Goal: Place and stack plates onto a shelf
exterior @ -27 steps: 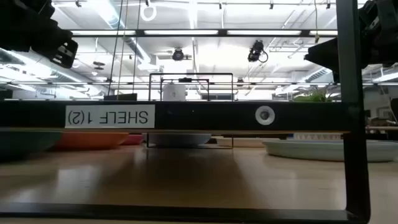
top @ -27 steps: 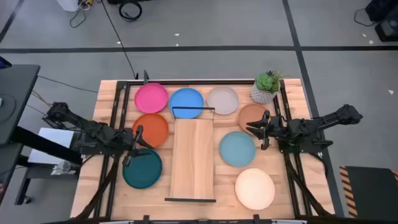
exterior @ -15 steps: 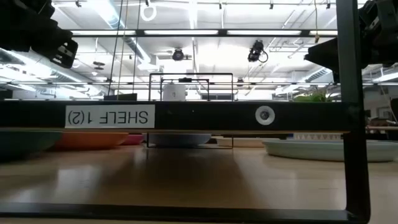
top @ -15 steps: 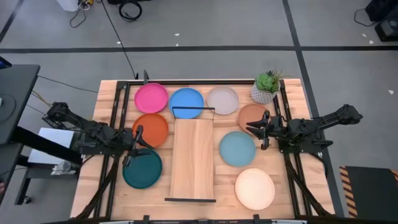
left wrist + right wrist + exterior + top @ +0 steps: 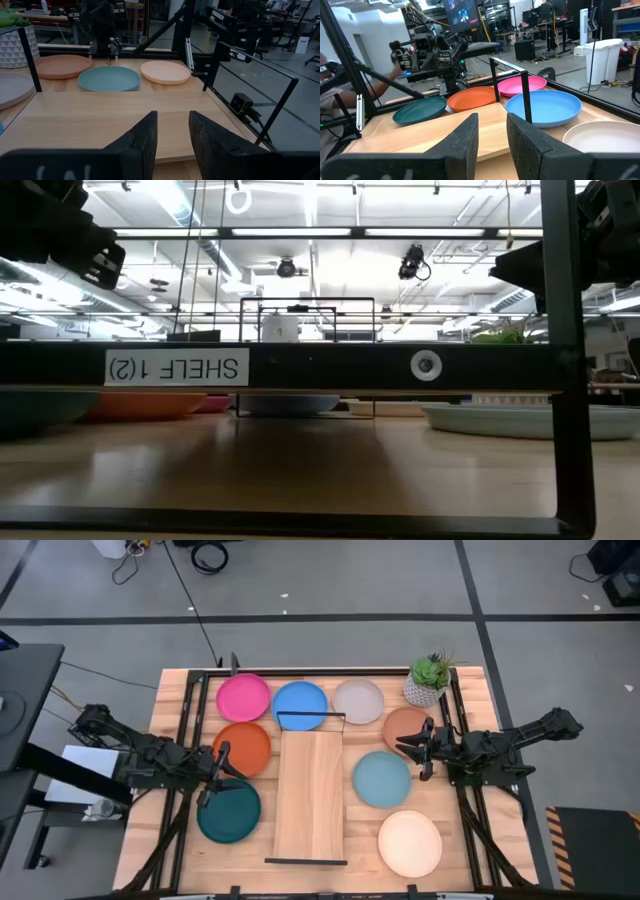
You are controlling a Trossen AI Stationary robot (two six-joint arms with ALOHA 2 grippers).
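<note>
Eight plates lie flat on the slatted table around the shelf (image 5: 311, 795), a light-wood plank with black end rails. To its left are pink (image 5: 243, 697), orange (image 5: 242, 748) and teal (image 5: 229, 811). Blue (image 5: 300, 705) and pale grey (image 5: 358, 701) lie at the far end. Brown (image 5: 407, 726), light blue (image 5: 381, 778) and cream (image 5: 410, 843) are on the right. My left gripper (image 5: 215, 772) hovers between orange and teal, fingers slightly apart (image 5: 172, 117), empty. My right gripper (image 5: 420, 748) hovers between brown and light blue, fingers slightly apart (image 5: 492, 120), empty.
A small potted green plant (image 5: 430, 680) stands at the table's far right corner next to the brown plate. Black frame rails (image 5: 185, 730) run along both sides of the table. The shelf's near rail with its label (image 5: 180, 367) crosses the low view. The plank's top is bare.
</note>
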